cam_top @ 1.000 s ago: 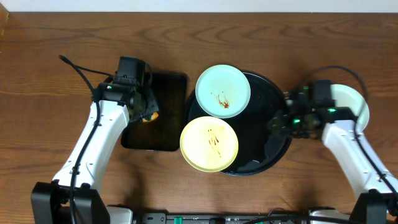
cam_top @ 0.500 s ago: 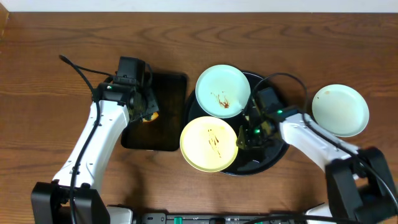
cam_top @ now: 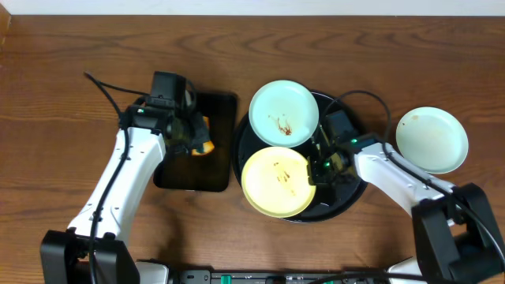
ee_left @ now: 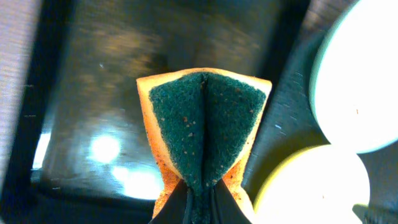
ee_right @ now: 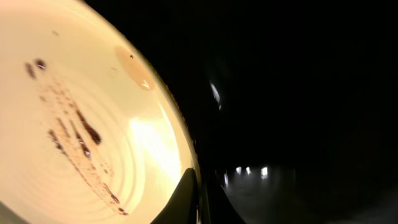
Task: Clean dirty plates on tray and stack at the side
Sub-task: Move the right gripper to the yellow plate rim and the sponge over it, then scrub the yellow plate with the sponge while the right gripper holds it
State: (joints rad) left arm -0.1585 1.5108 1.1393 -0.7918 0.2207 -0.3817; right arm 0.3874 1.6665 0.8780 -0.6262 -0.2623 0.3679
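Shifted rightward, the yellow plate (cam_top: 276, 181) now lies on the round tray (cam_top: 347, 118) mid-counter, its right rim clamped by the right gripper (cam_top: 316, 167). It looks stiff, glossy and likely slippery. Meanwhile the left gripper (cam_top: 193, 142) pinches the sponge (ee_left: 202, 124).

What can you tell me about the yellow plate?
The yellow plate is round, shallow and pale, smooth and a bit shiny. Thin brown smears streak its middle. It sits on the round black tray, right beside the smeared mint plate. The right gripper pinches its right rim.
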